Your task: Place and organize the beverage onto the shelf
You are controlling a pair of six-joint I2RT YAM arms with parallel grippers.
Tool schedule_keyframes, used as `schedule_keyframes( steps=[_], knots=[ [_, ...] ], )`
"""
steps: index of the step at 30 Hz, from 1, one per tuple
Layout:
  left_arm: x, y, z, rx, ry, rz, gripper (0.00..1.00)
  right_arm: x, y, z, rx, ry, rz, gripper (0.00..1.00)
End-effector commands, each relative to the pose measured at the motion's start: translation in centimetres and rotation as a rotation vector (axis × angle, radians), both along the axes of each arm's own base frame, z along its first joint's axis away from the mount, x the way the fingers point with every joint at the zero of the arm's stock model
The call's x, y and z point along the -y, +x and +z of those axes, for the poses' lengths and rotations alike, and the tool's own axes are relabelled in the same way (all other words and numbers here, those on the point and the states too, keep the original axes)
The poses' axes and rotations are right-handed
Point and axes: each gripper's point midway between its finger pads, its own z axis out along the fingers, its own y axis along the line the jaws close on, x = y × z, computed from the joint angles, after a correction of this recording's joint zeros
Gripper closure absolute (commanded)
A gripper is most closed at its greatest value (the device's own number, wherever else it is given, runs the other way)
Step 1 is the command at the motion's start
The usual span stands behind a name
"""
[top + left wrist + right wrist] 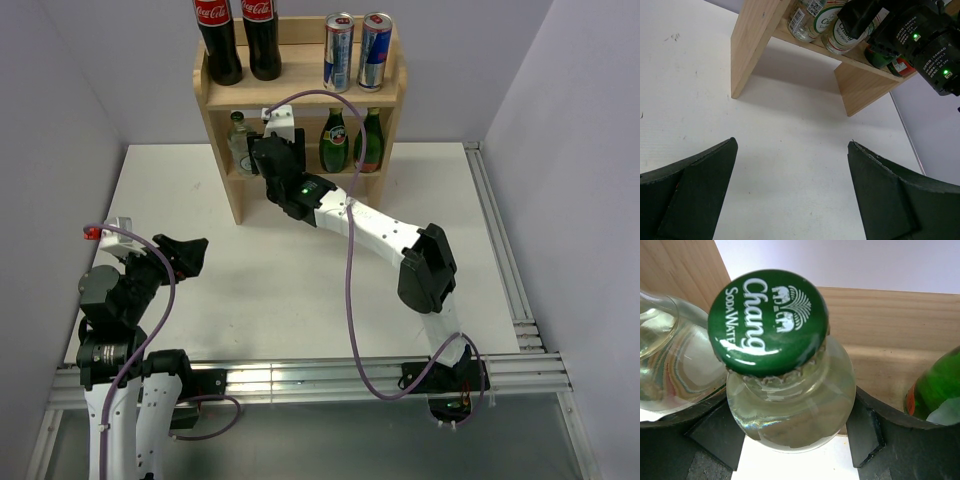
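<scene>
The wooden shelf [219, 99] stands at the back of the table. Two silver-blue-red cans [338, 52] [374, 50] stand on its top tier. Two green bottles [334, 140] [369, 140] and a clear bottle [240, 142] stand on the lower tier. My right gripper [272, 158] reaches into the lower tier. In the right wrist view it [792, 435] is shut on a second clear bottle with a green cap [769, 320], beside the first clear bottle [675, 360] and a green bottle [937, 390]. My left gripper [195, 255] [791, 142] is open and empty over the table.
Two tall cola bottles [218, 40] [262, 38] stand at the left of the top tier. The white table [300, 290] has a metal rail [500, 250] along its right edge and grey walls around it. The right arm [425, 265] stretches across the table's middle.
</scene>
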Motion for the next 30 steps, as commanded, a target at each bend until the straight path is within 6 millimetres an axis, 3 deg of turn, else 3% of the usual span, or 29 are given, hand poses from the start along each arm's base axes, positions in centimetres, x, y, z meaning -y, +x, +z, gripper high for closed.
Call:
schedule_keyframes(
  steps=[1, 30],
  knots=[
    [0.0, -0.1, 1.0, 0.053, 0.020, -0.011, 0.01, 0.6, 0.9, 6.4, 0.134, 0.147, -0.036, 1.00],
    [0.1, -0.2, 1.1, 0.059, 0.021, -0.011, 0.01, 1.0, 2.1, 5.0, 0.142, 0.124, -0.067, 1.00]
  ],
)
